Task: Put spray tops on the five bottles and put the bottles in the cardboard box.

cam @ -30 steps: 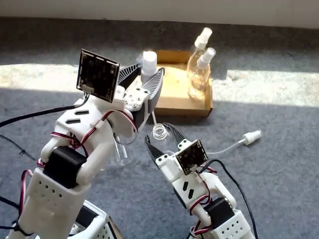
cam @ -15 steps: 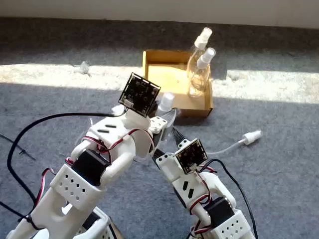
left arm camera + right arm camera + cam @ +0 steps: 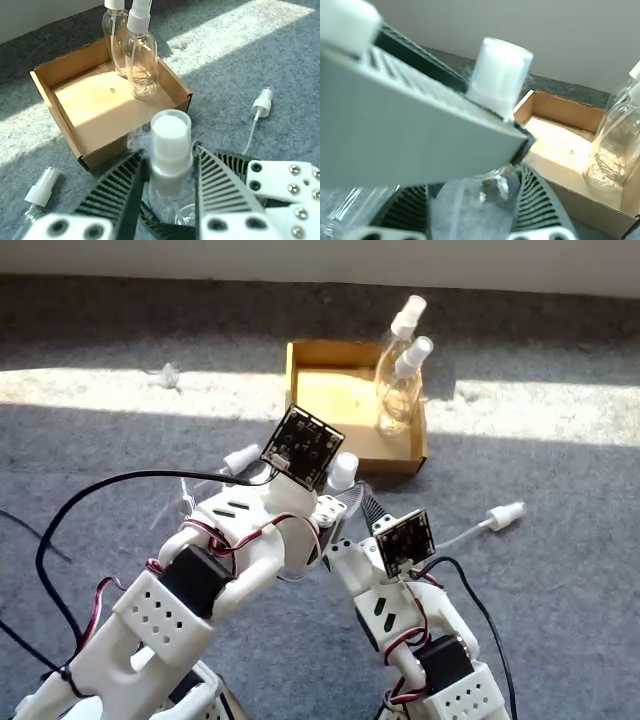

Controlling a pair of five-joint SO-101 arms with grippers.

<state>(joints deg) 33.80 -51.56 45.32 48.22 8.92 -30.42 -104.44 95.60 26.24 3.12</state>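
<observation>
Lowered since the earlier frames, the left gripper, clenched on a spray top, meets the bottle grasped by the right gripper just before the cardboard box; capping is apparently under way, seating the top straight should follow, and two capped bottles stand inside the box.

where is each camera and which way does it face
High view: fixed behind both arms, looking down at the cardboard box.
Left wrist view: on that wrist, faces the box past the left gripper, shut on a spray top.
Right wrist view: on that wrist, past the right gripper holding a bottle.
All show the box.
</observation>
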